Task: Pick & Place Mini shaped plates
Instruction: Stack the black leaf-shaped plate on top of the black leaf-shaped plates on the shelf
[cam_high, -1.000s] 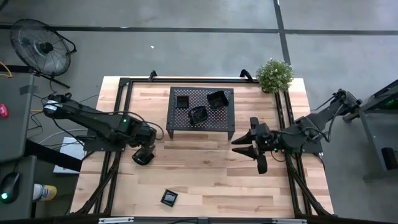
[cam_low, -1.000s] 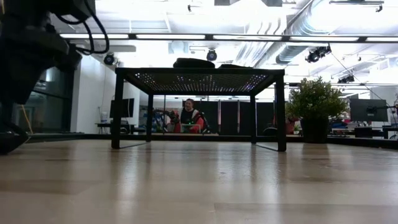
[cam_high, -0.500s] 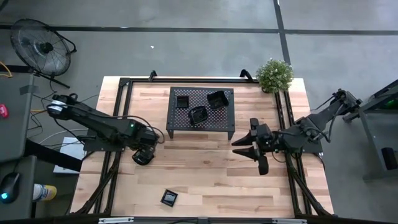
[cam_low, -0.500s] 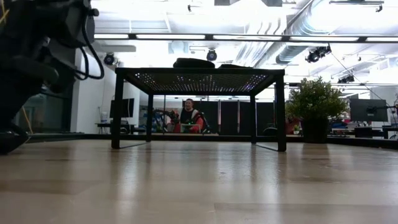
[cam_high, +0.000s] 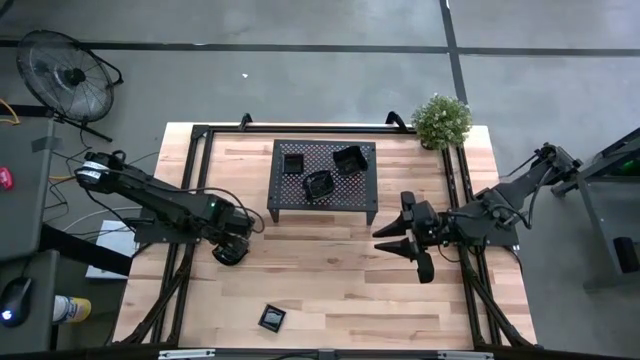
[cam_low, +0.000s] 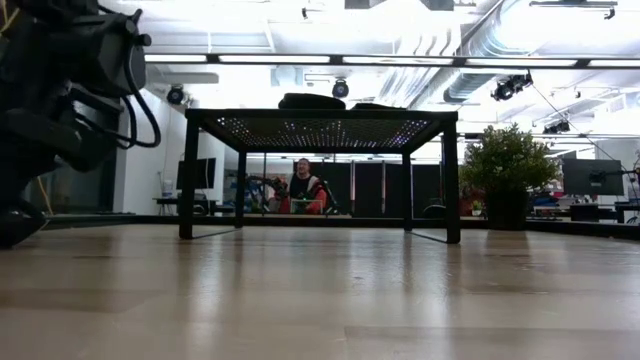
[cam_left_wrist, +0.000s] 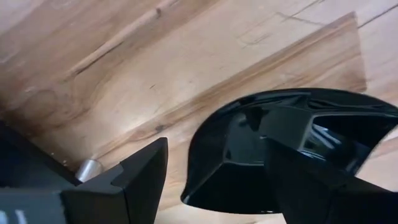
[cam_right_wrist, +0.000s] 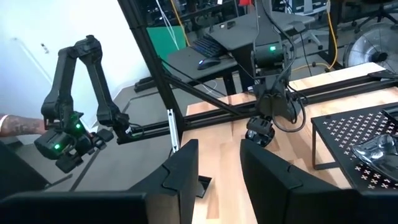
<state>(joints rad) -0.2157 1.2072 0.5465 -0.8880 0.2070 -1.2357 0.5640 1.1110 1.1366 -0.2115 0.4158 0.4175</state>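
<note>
A glossy black mini shaped plate (cam_left_wrist: 249, 162) lies flat on the wooden table at its left side, under my left gripper (cam_high: 230, 252). The gripper points down and is open: one finger (cam_left_wrist: 134, 177) stands outside the plate's rim and the other (cam_left_wrist: 311, 186) over its hollow. A square plate (cam_high: 271, 318) lies near the table's front edge. Three plates (cam_high: 318, 184) sit on top of the black mesh rack (cam_high: 322, 200). My right gripper (cam_high: 405, 240) hangs open well above the table, right of the rack, with nothing in it. My left gripper comes at the plate from above, its open fingers astride the plate's rim (cam_left_wrist: 199, 134) on one side. Whether either finger touches the plate, I cannot tell. The plate rests on the table.
The rack stands on legs at the table's far middle. A potted plant (cam_high: 441, 120) sits at the far right corner. Black frame rails (cam_high: 195, 150) run along the table's left and right sides. There is bare wood between the rack and the front edge.
My left gripper has come down toward the plate on the table and tipped a little more upright, still open. The plate has not moved.
</note>
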